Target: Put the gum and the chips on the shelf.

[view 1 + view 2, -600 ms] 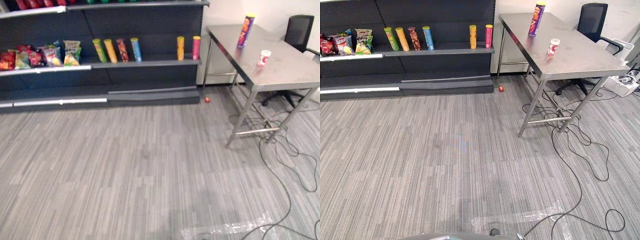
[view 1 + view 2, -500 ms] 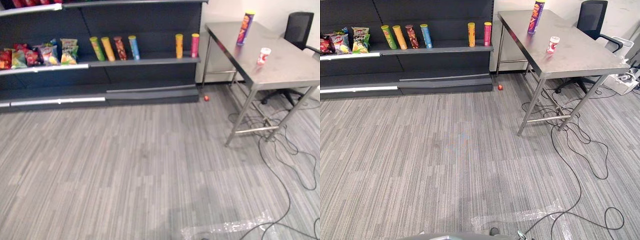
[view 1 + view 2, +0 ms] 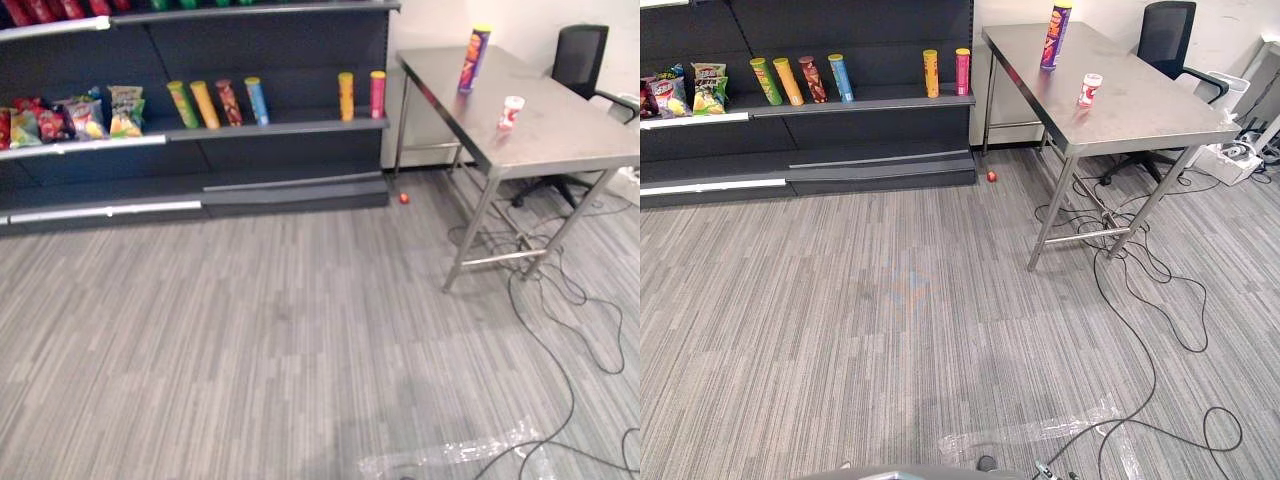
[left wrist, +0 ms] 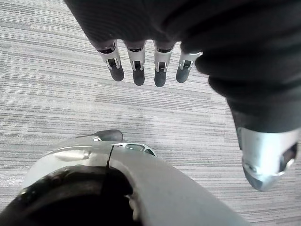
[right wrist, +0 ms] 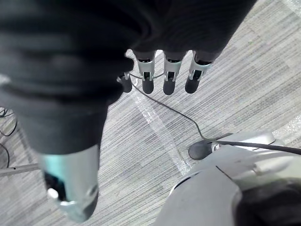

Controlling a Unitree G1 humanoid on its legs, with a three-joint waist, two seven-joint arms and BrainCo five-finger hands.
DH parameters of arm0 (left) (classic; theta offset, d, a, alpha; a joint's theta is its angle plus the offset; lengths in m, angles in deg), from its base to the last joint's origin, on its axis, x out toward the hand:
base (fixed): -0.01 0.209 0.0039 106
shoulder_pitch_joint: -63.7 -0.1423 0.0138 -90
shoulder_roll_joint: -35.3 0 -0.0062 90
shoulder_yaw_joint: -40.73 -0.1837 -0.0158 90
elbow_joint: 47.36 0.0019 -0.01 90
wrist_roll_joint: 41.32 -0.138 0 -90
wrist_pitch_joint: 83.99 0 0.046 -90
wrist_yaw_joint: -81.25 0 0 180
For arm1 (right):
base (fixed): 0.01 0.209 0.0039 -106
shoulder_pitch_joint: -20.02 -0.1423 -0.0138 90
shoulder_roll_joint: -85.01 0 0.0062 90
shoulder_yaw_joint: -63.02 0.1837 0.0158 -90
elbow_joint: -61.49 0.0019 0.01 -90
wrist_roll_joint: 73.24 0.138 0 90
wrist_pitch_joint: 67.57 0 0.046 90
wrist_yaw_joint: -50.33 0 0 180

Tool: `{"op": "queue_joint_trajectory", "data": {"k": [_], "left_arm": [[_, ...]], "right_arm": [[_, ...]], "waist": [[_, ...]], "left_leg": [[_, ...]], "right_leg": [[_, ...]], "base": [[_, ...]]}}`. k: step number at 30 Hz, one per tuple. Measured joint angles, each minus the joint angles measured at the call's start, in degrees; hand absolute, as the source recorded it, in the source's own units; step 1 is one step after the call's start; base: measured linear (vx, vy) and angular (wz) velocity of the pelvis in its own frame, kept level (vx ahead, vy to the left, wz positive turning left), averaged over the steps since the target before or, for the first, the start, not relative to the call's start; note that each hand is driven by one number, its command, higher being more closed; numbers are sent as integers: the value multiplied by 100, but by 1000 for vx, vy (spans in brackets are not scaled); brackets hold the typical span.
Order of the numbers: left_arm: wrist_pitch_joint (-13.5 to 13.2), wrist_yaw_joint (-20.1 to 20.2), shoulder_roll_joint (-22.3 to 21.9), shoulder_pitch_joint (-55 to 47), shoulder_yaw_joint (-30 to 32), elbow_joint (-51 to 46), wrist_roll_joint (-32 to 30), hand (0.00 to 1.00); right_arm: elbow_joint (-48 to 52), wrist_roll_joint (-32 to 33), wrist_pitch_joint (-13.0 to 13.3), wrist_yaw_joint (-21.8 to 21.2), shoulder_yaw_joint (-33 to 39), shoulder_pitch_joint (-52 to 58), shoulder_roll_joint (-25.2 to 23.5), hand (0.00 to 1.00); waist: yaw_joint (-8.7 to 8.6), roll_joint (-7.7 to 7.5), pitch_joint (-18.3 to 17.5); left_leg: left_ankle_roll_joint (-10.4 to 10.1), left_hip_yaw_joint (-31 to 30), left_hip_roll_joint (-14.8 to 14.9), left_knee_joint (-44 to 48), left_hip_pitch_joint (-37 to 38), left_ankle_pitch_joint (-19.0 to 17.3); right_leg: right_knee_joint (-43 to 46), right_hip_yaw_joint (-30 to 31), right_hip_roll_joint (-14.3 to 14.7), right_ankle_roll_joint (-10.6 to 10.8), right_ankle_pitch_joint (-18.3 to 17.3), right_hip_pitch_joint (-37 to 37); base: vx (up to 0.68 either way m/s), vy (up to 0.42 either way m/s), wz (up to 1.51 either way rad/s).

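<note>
Obs.: between the earlier frames and now the whole head view has slid sideways. The shelf [image 3: 300,126], the table [image 3: 570,130] and everything on them are displaced together, so this is logged as camera motion, not as movement of the items. More of the area to the table's right is now shown.

Task items: the purple chips can [image 3: 473,60] stands upright near the far end of the table. The small red-and-white gum tub [image 3: 511,112] stands just nearer, apart from the can. Neither has been picked up or shifted on the table.

Shelf: a row of tube cans [image 3: 215,102] and some snack bags [image 3: 90,112] are already stocked. Free space is seen between the cans.

Hands: the left hand [image 4: 160,70] and the right hand [image 5: 169,77] hang over the floor [image 3: 280,330]. The fingers [image 4: 116,70] of both are straight and relaxed, and nothing is held.

Judgement: the task is at its start. The view change suggests a turn toward the table, and an approach is still needed before any grasp.
</note>
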Motion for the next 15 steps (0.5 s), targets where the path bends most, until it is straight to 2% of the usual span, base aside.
{"op": "queue_joint_trajectory", "data": {"k": [2, 5, 9, 15], "left_arm": [[-16, -1, 0, 1, -1, -2, 0, 0], [-60, 5, 0, 1, -1, -10, 2, 0], [-60, 31, 11, 0, 0, -4, 111, 0], [-61, 33, 11, -3, -1, -4, 191, 0]], "right_arm": [[8, -204, 25, -30, -72, -1, 21, 0], [7, -181, 22, -134, -80, -4, 28, 0], [-21, 347, -1, -245, -52, -7, 6, 0], [-15, 329, 19, -261, -35, -9, 1, 0]], "waist": [[4, 1, -1], [11, -12, 26], [11, -14, 28], [15, -26, 44]], "left_leg": [[-23, 2, 5, -18, 30, -14], [-94, 13, 7, -10, 109, -59], [-133, 25, 1, 16, 106, -84], [-137, -26, 14, 72, 45, -87]], "right_leg": [[-7, -5, 9, 0, 0, 24], [-10, -12, 8, 1, -1, 97], [-10, -10, -3, 2, -1, 107], [-10, -64, -4, 1, -6, 90]], "base": [[21, -33, -1], [16, -28, -4], [-16, -36, -3], [-46, -50, 5]]}}
